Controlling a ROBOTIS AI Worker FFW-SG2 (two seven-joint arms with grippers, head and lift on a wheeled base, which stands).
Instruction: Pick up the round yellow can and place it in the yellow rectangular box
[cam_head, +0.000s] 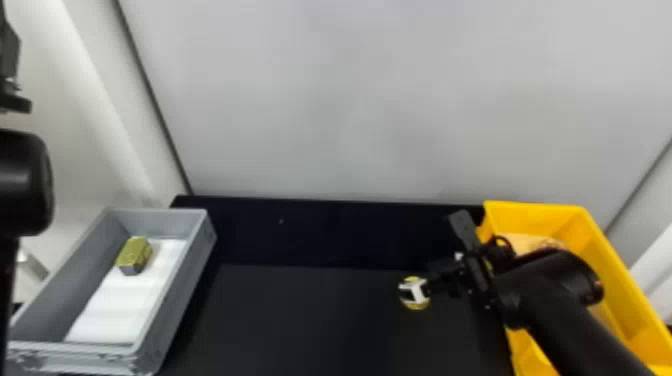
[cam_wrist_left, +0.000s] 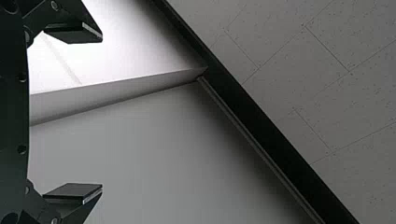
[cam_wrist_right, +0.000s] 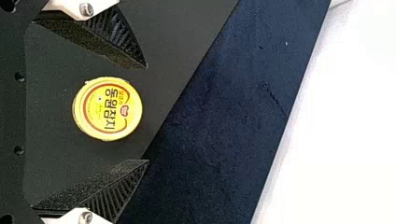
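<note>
Black tabletop (cam_head: 310, 320) holding a can between two open containers.
The round yellow can (cam_wrist_right: 107, 109) sits flat, near the yellow rectangular box (cam_head: 617, 280) on the right; a gray crate (cam_head: 187, 290) stands well apart, on the left.

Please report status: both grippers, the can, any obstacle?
Right gripper open, at round yellow can, not gripping. Left gripper open, empty. Can on black table. Yellow box wall: probably lift over.

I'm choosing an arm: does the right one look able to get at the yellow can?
Probably yes: the right claw is open, with the yellow can framed between its fingers in the right wrist view and nothing seen in the way.
</note>
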